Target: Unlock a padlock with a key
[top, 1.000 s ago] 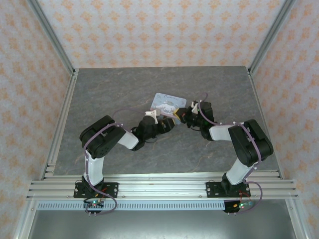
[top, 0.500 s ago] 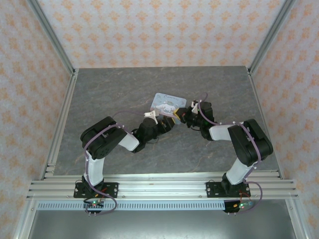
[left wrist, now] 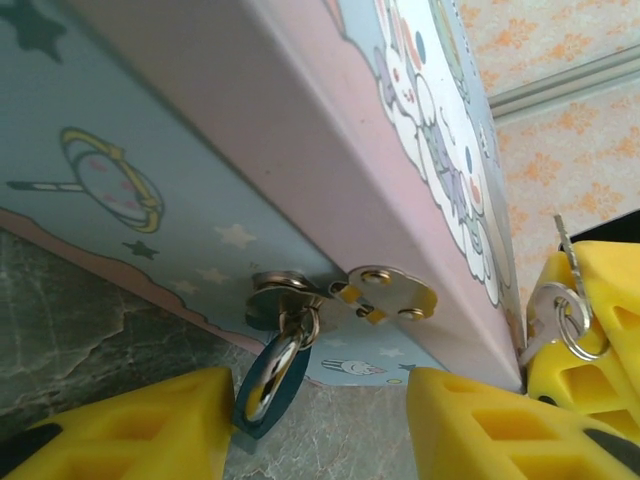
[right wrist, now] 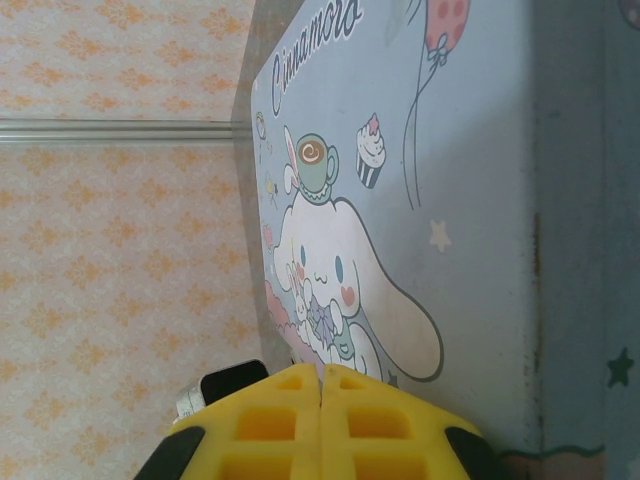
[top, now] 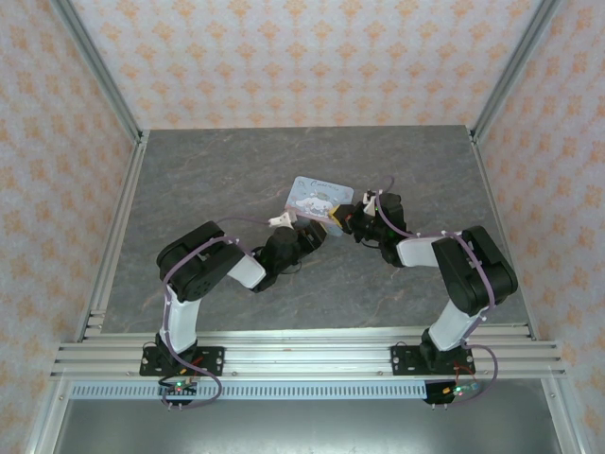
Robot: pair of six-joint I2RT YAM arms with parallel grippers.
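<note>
The padlock (left wrist: pixel 272 378), a small dark-blue and shiny metal piece, hangs from the hasp (left wrist: pixel 385 292) on the front of the pale-blue cartoon tin (left wrist: pixel 300 130). My left gripper (left wrist: pixel 318 402) is open, one yellow finger on each side of the padlock, and the left finger (left wrist: pixel 150 425) touches its edge. My right gripper (right wrist: pixel 320 372) is shut on the key (left wrist: pixel 563 250), whose blade and ring stick out of its yellow fingers at the tin's right corner. From above, both grippers meet at the tin's (top: pixel 319 197) near edge.
The tin rests on the grey marbled table (top: pixel 236 170). Metal frame rails (top: pixel 104 236) and patterned walls enclose the sides and back. The two arms (top: pixel 444 255) converge near the middle.
My left gripper's jaws have narrowed around the padlock, and its wrist has shifted slightly left. The right arm and tin have stayed put.
</note>
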